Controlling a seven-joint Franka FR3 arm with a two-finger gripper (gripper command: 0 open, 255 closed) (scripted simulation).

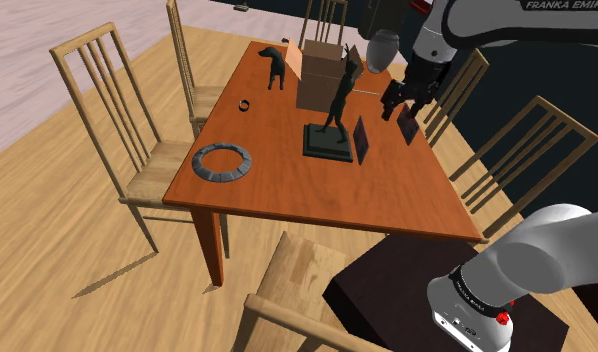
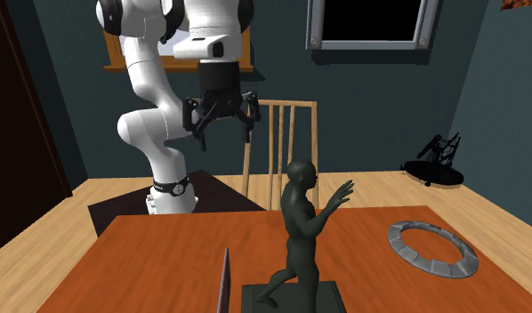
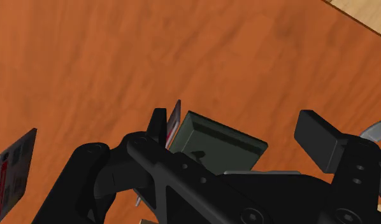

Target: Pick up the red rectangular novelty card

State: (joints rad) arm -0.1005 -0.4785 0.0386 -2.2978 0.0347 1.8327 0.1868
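The all-black two-finger gripper (image 2: 223,132) hangs released, fingers apart, high above the reddish-brown wooden table (image 1: 287,192). The red rectangular printed card (image 3: 14,173) stands there on edge. A second thin card (image 1: 362,140) stands between it and the dark figurine's square base (image 3: 218,137).

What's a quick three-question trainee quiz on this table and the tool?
1. True or false: an upright card stands close beside the statue's base.
2. The tool is: A) shut on a card; B) open, raised above the table; C) resting on the table.
3. Fill in: the grey ring lies flat on the ____.

Key: 1 true; 2 B; 3 table.
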